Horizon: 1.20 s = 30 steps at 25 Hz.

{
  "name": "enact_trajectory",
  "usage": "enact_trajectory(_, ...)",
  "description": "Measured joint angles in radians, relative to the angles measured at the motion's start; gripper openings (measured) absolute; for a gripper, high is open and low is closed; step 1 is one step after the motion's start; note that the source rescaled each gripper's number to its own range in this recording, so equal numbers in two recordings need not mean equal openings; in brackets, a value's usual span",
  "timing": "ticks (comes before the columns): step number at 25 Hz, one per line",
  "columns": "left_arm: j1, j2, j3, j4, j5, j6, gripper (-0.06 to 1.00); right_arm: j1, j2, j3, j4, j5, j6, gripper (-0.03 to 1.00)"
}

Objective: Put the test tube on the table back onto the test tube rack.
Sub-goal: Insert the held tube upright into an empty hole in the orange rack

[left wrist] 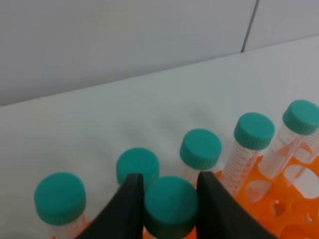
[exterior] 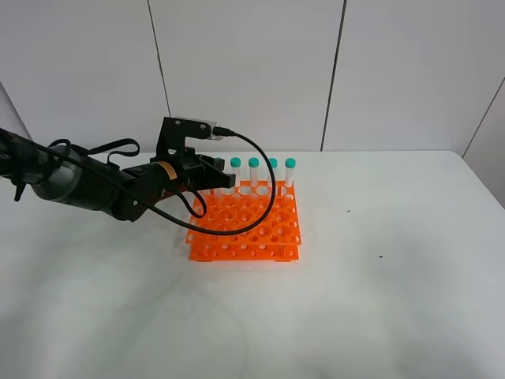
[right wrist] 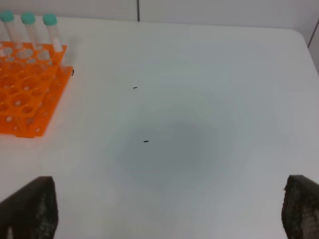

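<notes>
Teal-capped test tube [left wrist: 171, 211], clamped in the left end effector [left wrist: 171, 196], is hanging at the rear row of the test tube rack [exterior: 246, 233], centre frame, seemingly awaiting seating and release, right end effector [right wrist: 164, 206] gaping empty.

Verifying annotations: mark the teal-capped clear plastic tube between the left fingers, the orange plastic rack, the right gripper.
teal-capped clear plastic tube [left wrist: 171, 205], left wrist view, cap top.
orange plastic rack [exterior: 245, 251], exterior high view, front edge.
right gripper [right wrist: 164, 209], right wrist view, midway between fingers.
</notes>
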Motion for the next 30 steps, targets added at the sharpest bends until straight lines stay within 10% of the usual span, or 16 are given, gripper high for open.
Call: enact_trajectory(30, -0.001, 0.034, 0.000, 0.003, -0.018, -0.036, 0.01, 0.000, 0.000, 0.000, 0.000, 0.000, 0.000, 1.00)
